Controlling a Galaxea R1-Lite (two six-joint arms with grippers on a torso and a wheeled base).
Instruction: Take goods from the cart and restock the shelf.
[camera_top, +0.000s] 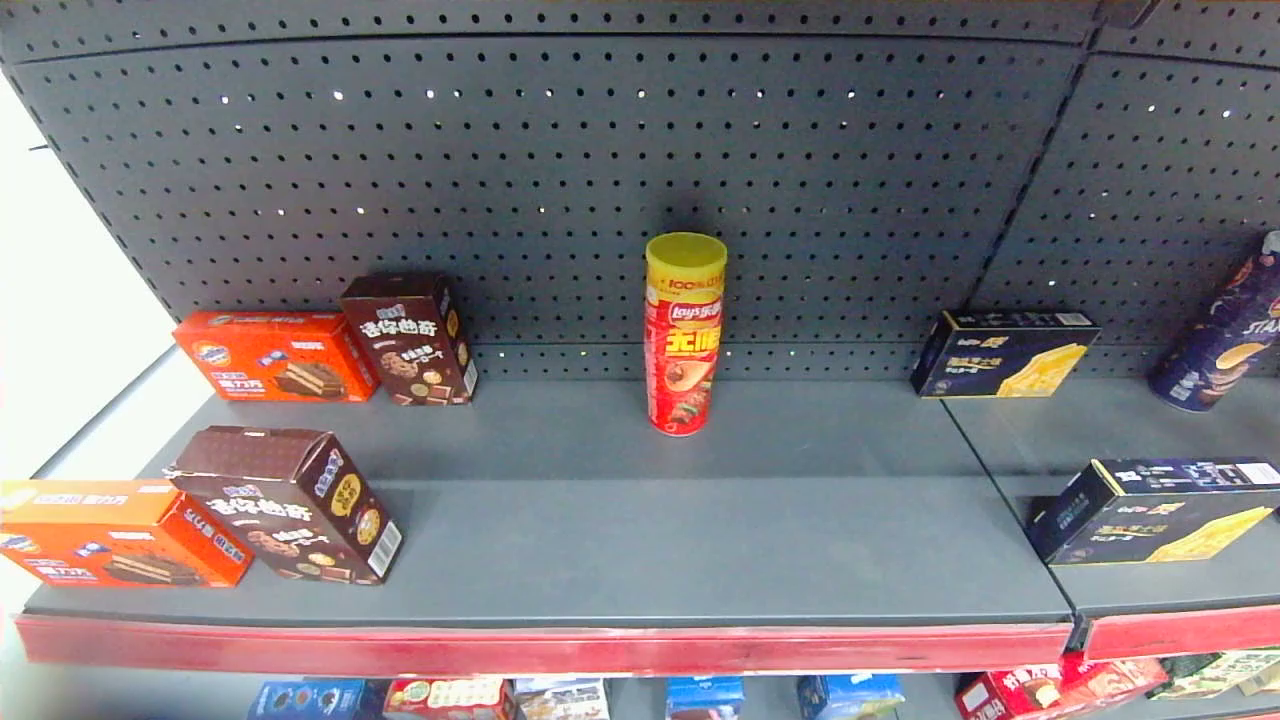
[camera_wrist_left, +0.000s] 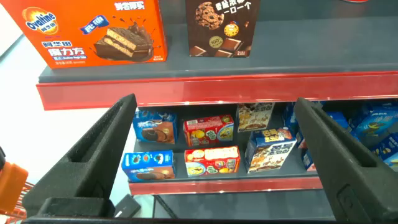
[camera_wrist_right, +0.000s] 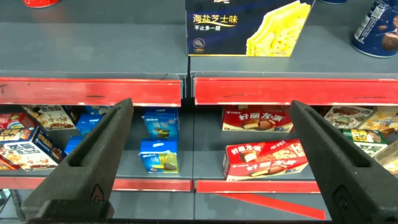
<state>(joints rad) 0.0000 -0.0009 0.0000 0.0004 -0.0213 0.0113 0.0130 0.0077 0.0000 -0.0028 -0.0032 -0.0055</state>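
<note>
A red chip can with a yellow lid (camera_top: 685, 335) stands upright mid-shelf near the pegboard. On the left of the grey shelf (camera_top: 640, 540) are two orange cake boxes (camera_top: 275, 355) (camera_top: 110, 532) and two brown cookie boxes (camera_top: 410, 338) (camera_top: 295, 505). The neighbouring shelf bay holds two dark blue boxes (camera_top: 1000, 352) (camera_top: 1150, 510). My left gripper (camera_wrist_left: 214, 102) is open and holds nothing, in front of the red shelf edge (camera_wrist_left: 217, 90) below the front orange box (camera_wrist_left: 93, 31). My right gripper (camera_wrist_right: 211, 104) is also open with nothing in it, facing the red edge below a dark blue box (camera_wrist_right: 245, 25).
A dark blue chip can (camera_top: 1225, 335) leans at the far right. The lower shelves carry several small blue and red boxes (camera_wrist_left: 211, 146) (camera_wrist_right: 267, 158). A black pegboard (camera_top: 560, 180) backs the shelf. Open shelf surface lies around and in front of the red can.
</note>
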